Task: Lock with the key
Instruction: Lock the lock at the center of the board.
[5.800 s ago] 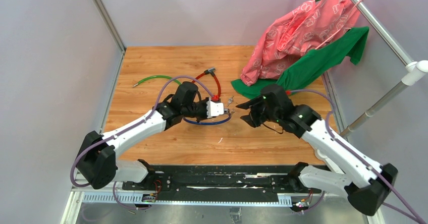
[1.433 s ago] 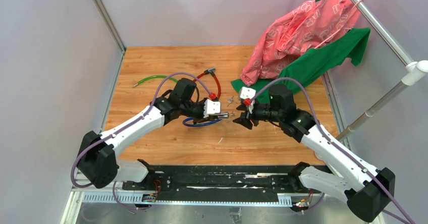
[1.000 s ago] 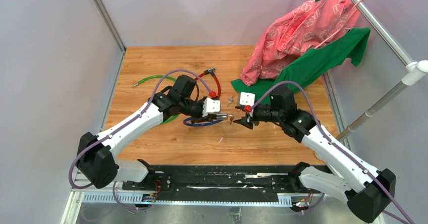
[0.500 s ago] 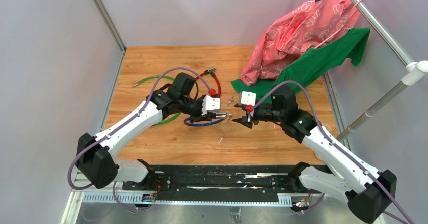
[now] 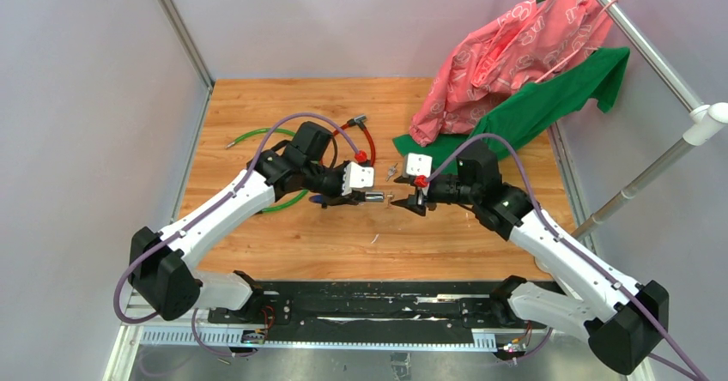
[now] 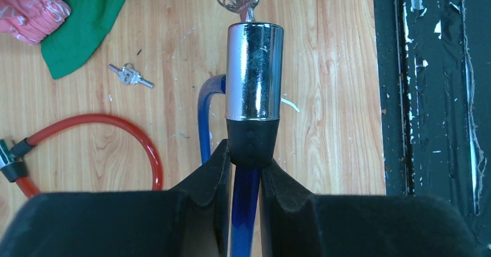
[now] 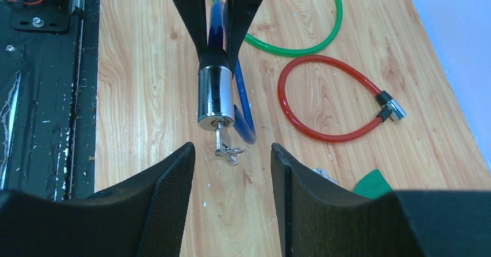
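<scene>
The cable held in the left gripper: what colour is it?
Blue cable, ending in a shiny silver cylinder. Clearest in the left wrist view.

red cable (image 6: 95,117), green cable (image 7: 292,52), pink garment (image 5: 506,46)

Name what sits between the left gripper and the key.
The silver lock cylinder: the left gripper clamps its black collar, the key sticks from its far end. Left wrist view.

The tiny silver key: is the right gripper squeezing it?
No, the tiny silver metal key sticks out of the shiny silver lock cylinder with the right gripper open around it.
</scene>
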Available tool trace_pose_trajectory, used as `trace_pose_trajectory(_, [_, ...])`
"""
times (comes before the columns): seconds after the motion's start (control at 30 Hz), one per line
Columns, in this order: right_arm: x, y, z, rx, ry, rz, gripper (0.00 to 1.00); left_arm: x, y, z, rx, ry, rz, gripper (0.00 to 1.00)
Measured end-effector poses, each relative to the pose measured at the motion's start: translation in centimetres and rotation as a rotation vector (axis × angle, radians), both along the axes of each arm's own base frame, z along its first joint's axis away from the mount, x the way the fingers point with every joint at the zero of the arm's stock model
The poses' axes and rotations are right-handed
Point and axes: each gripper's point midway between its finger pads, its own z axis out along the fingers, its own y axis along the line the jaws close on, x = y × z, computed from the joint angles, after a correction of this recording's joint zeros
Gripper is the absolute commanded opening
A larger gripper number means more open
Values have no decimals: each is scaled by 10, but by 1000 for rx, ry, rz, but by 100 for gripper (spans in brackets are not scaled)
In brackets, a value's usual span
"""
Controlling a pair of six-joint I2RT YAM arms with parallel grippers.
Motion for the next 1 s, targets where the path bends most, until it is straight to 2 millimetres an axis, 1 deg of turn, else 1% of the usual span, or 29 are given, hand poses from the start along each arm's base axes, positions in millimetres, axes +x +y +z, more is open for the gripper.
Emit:
trace_pose_trajectory(0.13, [1,2,-1,2,1,6,50,0,1,-1,6,-1,0,0])
trace_pose_trajectory(0.3, [4,6,-4,1,7,12,41,0,1,-1,7,-3,-1,0])
trace_pose_trajectory(0.33, [5,7,-5,1,9,15,38,0,1,-1,7,-3,-1,0])
trace_pose_trajectory(0.43, [6,9,-9,-5,23,24,26,0,1,-1,7,-2,-1,0])
trace_pose_trajectory(0.5, [6,10,-11,-6,33,28,25,0,1,-1,7,-3,0,0])
trace_pose_trajectory(0.83, [10,16,-8,-2,33,39,24,2,2,-1,11,-5,9,0])
trace_pose_trajectory(0.9, [11,17,-7,-4,31,42,21,3,3,-1,11,-4,13,0])
trace_pose_trajectory(1.0, [12,18,-5,-7,29,46,13,3,3,-1,10,-3,16,0])
